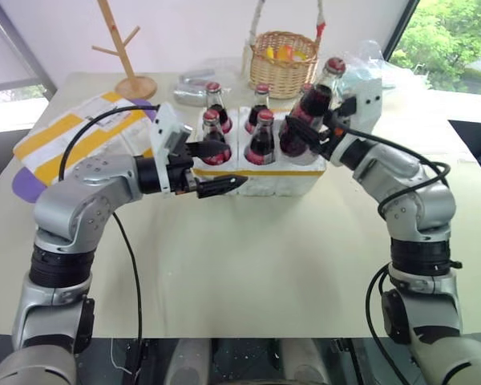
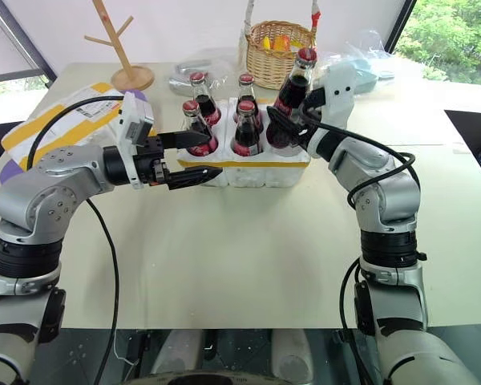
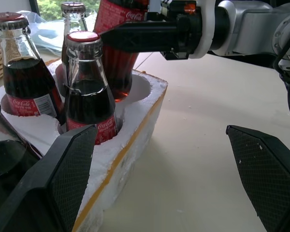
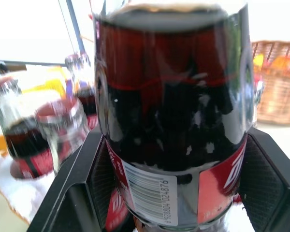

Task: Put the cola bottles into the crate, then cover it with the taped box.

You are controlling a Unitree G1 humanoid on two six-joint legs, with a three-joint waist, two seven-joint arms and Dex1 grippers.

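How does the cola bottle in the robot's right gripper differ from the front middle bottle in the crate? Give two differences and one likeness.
The held bottle is clamped in the right gripper and leans; the front middle bottle stands upright, untouched. The held bottle hangs over the crate's right end; the front middle bottle sits in its well. Both hold dark cola under red caps.

The cola bottles (image 1: 262, 138) are glossy clear glass with red metal-looking caps and shiny paper labels, and the crate (image 1: 260, 178) is rough, matt white foam banded with smooth yellow tape. My left claw (image 3: 169, 179) has matt black fingers with a fine cross-hatched grip texture. The bench (image 1: 256, 265) looks smooth and matt, the basket (image 1: 283, 62) woven wicker.
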